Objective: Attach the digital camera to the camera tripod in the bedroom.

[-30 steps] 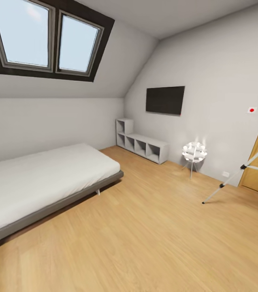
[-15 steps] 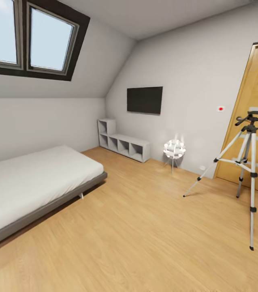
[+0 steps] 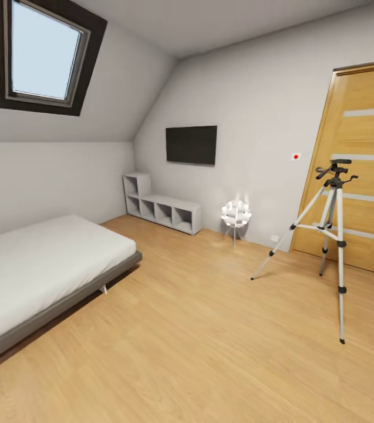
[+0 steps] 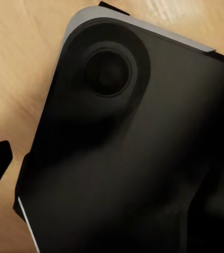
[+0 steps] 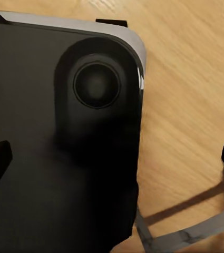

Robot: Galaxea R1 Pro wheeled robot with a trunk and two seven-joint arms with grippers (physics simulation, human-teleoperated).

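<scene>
camera tripod [image 3: 334, 235] — upright on floor [image 3: 210, 341] | before door [image 3: 357, 164]

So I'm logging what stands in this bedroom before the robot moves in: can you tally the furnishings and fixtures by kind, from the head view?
Bed: 1
Cube shelf: 1
Wall screen: 1
Floor lamp: 1
Tripod: 1
Door: 1
Roof window panes: 2
Total: 8
</scene>
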